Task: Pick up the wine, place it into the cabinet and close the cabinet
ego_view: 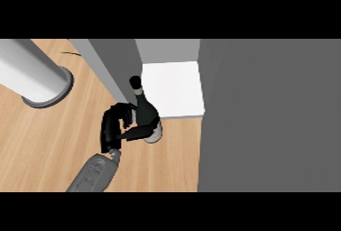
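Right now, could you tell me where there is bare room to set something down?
The white shelf is bare right of the bottle; so is the counter between the grey post and the left hand. It is tight between door and bottle.

1. We count one wine bottle (145,110), dark with a pale band near its base.
2. We see one robot hand (114,126), black, and one grey forearm (93,173) behind it.
3. We count one cabinet (166,49), with one white floor (177,88) inside.
4. We count two grey panels on it: one narrow panel (113,63) and one wide panel (266,113).
5. We count one pale round column (30,72) with one flared foot.
6. We see one wooden tabletop (47,140).
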Tool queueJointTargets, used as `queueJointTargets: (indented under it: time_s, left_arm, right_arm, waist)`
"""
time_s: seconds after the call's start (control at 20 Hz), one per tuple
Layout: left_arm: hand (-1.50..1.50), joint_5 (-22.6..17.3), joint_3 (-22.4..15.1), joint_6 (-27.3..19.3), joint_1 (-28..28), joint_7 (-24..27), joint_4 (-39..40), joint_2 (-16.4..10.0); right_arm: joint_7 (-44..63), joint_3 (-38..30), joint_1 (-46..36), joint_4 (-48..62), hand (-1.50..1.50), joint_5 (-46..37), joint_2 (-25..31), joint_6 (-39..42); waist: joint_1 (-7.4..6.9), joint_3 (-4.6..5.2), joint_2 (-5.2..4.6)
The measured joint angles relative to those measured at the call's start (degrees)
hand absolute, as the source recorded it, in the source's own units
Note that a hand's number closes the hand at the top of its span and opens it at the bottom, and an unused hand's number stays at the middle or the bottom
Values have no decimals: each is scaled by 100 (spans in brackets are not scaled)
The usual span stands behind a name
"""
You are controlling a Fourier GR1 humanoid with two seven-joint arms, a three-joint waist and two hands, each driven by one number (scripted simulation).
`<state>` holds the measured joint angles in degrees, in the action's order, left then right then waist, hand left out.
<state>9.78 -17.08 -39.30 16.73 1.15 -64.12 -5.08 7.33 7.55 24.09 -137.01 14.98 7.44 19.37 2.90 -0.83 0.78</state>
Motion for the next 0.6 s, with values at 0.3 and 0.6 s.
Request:
queueJointTargets:
  time_s: [0.3,0.6]
  left_arm:
    - [150,174,-237,-284,36,-156,190,220]
    - [150,-27,-417,-319,627,-363,914,514]
  right_arm:
    - [-21,60,37,7,-150,36,-22,48]
    - [2,-5,-6,5,-150,82,-1,58]
  waist:
    - [89,7,-13]
    - [160,58,-88]
